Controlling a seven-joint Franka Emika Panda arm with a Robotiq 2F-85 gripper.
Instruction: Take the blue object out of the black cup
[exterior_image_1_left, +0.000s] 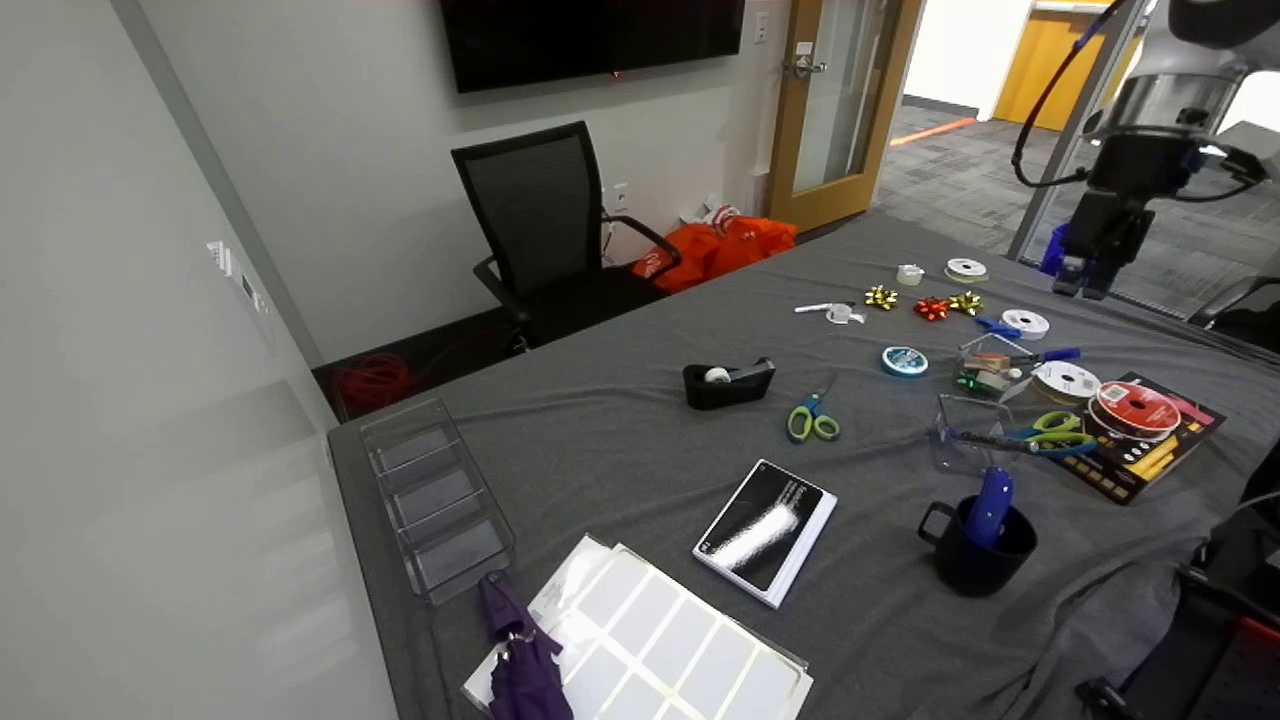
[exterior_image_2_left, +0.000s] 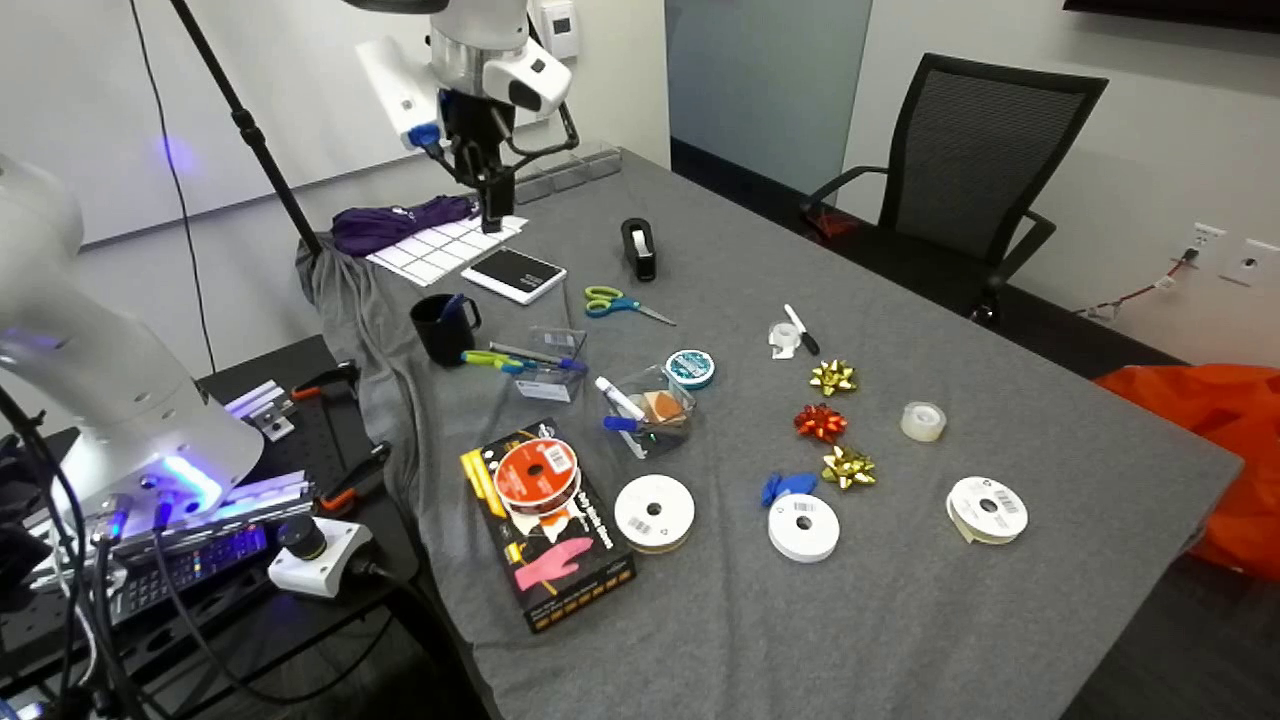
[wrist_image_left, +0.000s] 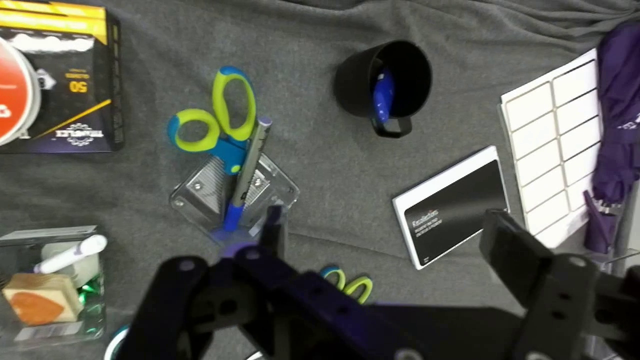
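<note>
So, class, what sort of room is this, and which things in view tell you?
Probably an office meeting room: a wall-mounted screen, a mesh-backed chair and a glass-panelled door suggest it.

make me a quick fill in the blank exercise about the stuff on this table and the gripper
The blue object leans inside a cup coloured ____.
In the wrist view, the gripper is not shut but ____.
Besides a pen, the clear holder carries a pair of ____.
The red bow lies between gold bows numbering ____.

Missing words: black; open; scissors; two.
</note>
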